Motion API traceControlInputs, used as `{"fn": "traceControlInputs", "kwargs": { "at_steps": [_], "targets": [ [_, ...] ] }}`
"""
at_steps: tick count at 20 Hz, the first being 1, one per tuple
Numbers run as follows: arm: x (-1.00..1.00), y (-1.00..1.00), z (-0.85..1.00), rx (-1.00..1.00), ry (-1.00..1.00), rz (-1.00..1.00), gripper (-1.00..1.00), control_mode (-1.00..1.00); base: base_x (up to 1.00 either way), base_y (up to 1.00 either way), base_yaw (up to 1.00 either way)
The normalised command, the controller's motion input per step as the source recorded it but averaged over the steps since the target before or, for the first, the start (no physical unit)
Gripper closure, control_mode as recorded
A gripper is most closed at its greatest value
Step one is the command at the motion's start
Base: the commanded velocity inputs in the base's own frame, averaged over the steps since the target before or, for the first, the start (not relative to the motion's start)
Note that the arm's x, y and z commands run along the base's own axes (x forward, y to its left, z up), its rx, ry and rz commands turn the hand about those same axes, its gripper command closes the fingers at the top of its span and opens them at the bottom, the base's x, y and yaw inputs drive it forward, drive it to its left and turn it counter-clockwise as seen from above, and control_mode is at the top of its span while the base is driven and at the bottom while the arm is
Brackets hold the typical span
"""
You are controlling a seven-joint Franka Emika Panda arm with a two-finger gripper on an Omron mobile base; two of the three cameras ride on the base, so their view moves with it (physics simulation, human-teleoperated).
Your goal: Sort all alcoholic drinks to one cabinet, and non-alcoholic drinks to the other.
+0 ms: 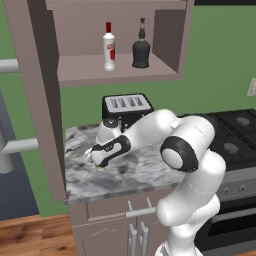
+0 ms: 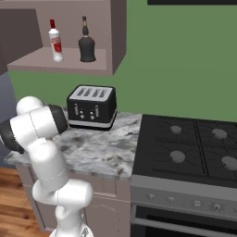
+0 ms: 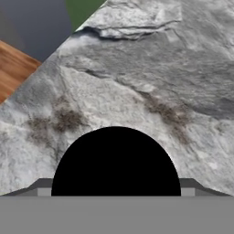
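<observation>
The non-alcoholic drink, a small tan cup with a black top, stands on the marble counter near its left edge. My gripper is lowered over the cup and open, with one fingertip close to each side of the black top. Both alcoholic drinks stand on the shelf of the open wall cabinet: a slim clear bottle with a red label, and to its right a squat black bottle. The other cabinet is out of view.
The cabinet's open door hangs at the counter's left end, its grey bar handle sticking out. A black toaster sits at the back of the counter. A stove adjoins on the right. Wooden floor lies past the counter's edge.
</observation>
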Motion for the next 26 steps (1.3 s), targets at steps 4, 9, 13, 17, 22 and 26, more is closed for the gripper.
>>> {"fn": "traceControlInputs", "kwargs": {
  "at_steps": [4,9,13,17,22,26],
  "targets": [
    [0.01,0.00,-0.08,0.00,0.03,0.00,1.00,-1.00,0.00,0.00,0.00],
    [-0.04,0.00,0.00,0.00,0.00,0.00,1.00,-1.00,0.00,0.00,0.00],
    [-0.16,0.00,0.13,0.00,-0.02,-0.02,1.00,-1.00,0.00,0.00,0.00],
    [-0.13,-0.01,0.33,0.00,-0.04,-0.06,1.00,-1.00,0.00,0.00,0.00],
    [-0.12,-0.07,0.37,0.00,-0.02,-0.07,1.00,-1.00,0.00,0.00,0.00],
    [-0.19,-0.13,0.34,0.01,0.00,-0.08,1.00,-1.00,0.00,0.00,0.00]
  ]
}}
